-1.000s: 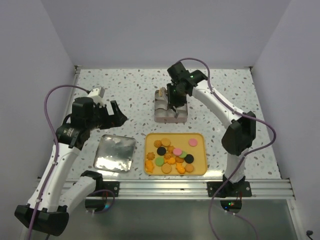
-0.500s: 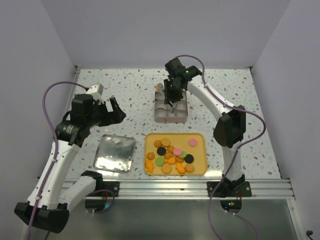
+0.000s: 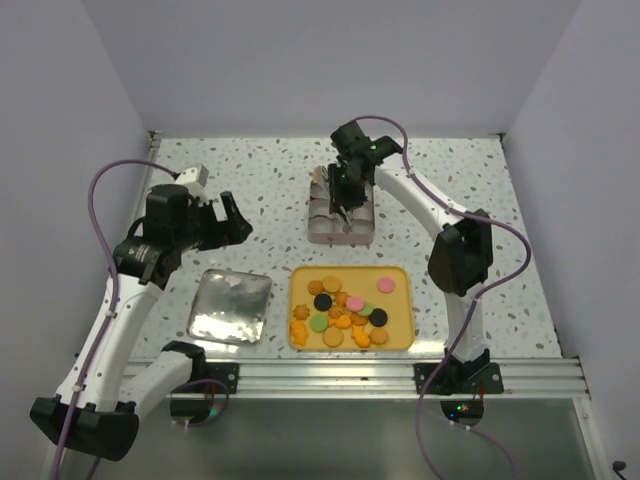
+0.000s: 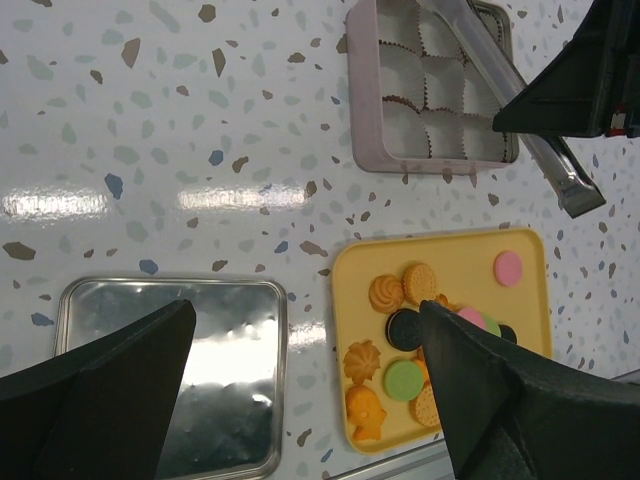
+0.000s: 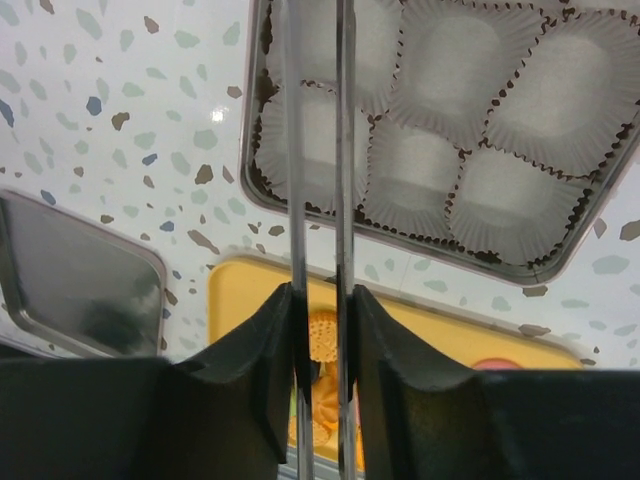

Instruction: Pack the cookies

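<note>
The cookies (image 3: pixel 345 312) are almost all in a heap on the yellow tray (image 3: pixel 400 322). The tray lies flat on the near side of the table (image 3: pixel 250 170), in front of my two arms. Most of the cookies are orange, some round and some shaped like flowers. A few are flat and black, green or pink. They lie close together and some lie on top of others. One pink cookie sits by itself near the far right corner of the tray.

Just behind the yellow tray, not touching it, is a pale box (image 4: pixel 362 110). It is filled with rows of white paper cups (image 4: pixel 445 80) with frilly edges. I can see the white bottoms of the cups.

My right gripper (image 5: pixel 320 300) is up over that box. Its fingers are squeezed onto a pair of metal tongs (image 5: pixel 345 150). The two thin arms of the tongs are pinched close together and reach out over the cups on one side of the box. I cannot tell if the tips touch a cup.

My left gripper (image 4: pixel 307 305) is spread wide and holds nothing. It hangs in the air over the left part of the table.

A shiny metal tray (image 3: pixel 230 307) lies to the left of the yellow tray, near it but apart. Light bounces off its flat bottom.
</note>
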`<state>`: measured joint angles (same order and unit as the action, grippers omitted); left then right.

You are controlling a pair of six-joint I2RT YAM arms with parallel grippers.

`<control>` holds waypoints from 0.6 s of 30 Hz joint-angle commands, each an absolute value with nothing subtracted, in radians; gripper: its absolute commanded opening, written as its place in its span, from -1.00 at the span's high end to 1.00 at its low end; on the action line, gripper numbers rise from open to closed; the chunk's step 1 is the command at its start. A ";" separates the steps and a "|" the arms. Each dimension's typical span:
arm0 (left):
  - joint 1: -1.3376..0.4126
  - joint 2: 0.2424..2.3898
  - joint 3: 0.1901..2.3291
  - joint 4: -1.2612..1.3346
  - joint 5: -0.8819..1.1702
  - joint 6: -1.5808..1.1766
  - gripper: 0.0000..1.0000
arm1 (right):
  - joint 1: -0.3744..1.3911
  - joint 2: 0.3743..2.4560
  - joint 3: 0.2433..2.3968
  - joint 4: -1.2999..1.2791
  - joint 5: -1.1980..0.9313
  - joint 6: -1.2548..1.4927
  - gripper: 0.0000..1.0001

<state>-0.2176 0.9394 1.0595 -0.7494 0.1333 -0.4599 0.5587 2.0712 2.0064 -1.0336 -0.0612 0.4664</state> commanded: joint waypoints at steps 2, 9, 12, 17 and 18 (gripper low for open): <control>-0.222 0.945 1.104 -0.733 0.144 -0.439 -1.00 | 0.548 2.003 1.987 -1.035 -0.022 0.460 0.21; -0.222 0.945 1.108 -0.733 0.147 -0.434 -1.00 | 0.541 1.990 1.976 -1.037 -0.012 0.466 -0.03; -0.222 0.942 1.109 -0.733 0.147 -0.434 -1.00 | 0.540 1.973 1.982 -1.040 -0.008 0.466 -0.03; -0.222 0.939 1.114 -0.736 0.140 -0.436 -1.00 | 0.540 1.921 1.996 -1.055 -0.006 0.463 -0.03; -0.222 0.937 1.114 -0.739 0.138 -0.436 -1.00 | 0.540 1.899 1.993 -1.058 -0.006 0.463 -0.02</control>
